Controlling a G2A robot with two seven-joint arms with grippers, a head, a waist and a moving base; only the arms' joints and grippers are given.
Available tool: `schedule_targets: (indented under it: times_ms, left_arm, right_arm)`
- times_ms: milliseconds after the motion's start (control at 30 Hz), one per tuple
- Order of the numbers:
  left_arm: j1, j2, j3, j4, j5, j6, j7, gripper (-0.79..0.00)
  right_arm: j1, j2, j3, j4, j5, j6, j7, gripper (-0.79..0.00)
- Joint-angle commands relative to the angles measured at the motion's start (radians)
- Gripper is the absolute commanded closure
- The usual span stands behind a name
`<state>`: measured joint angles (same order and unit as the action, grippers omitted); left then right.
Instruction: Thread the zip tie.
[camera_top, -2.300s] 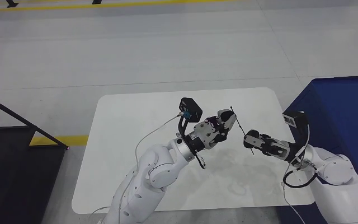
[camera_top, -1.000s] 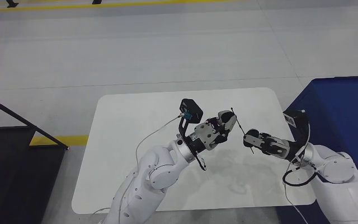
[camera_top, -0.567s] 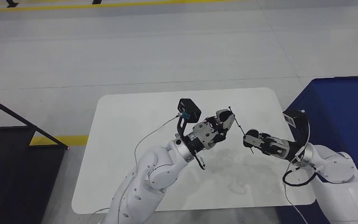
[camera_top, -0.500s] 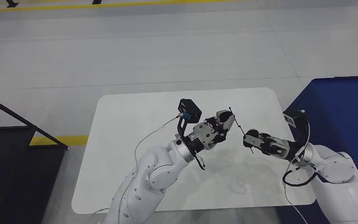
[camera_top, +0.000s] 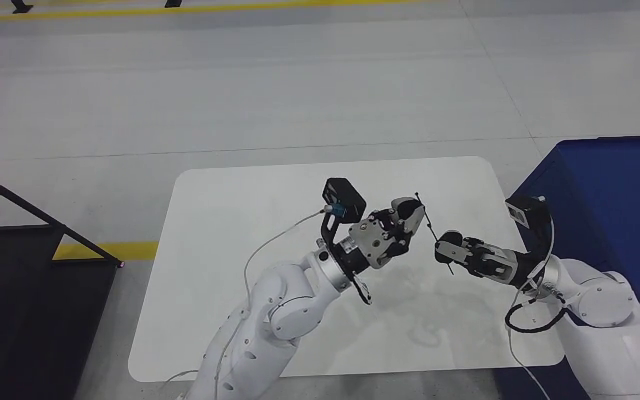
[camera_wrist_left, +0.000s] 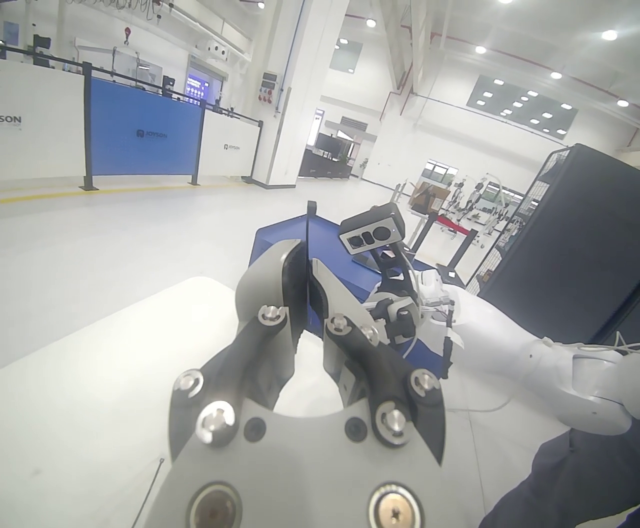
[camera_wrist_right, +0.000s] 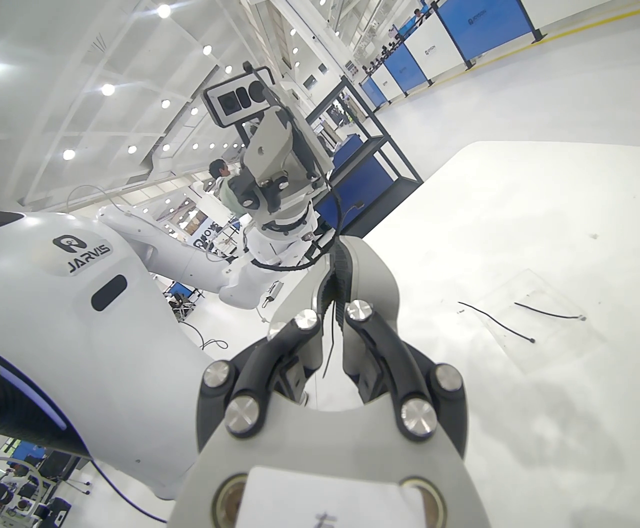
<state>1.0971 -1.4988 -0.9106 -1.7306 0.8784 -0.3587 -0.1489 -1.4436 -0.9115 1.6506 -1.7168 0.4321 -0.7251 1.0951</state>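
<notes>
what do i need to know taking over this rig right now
Left gripper: shut on the zip tie near its head end, above the table.
Right gripper: shut on the tie's thin tail, close to the left one.
Done: tie lifted, held by both grippers.
Left to do: feed the tail through the head; no loop shows yet.
Two spare ties lie on the table.

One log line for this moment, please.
left tool shut on zip tie | right tool shut on zip tie | spare ties on table

White table (camera_top: 230, 330); blue cabinet (camera_top: 590, 190) just beside its right edge; yellow floor line (camera_top: 200, 8) well beyond.
</notes>
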Motion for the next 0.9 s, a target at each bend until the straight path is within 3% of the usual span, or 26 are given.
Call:
schedule_targets:
  times_ms: [0,867]
  left_arm:
    - [-0.002,-0.001,0.003,0.005,0.007,0.003,0.002,0.000]
    - [-0.013,-0.001,0.000,0.025,0.009,0.003,-0.003,0.000]
  right_arm:
    - [0.000,0.000,0.000,0.000,0.000,0.000,0.000,0.000]
    - [0.000,0.000,0.000,0.000,0.000,0.000,0.000,0.000]
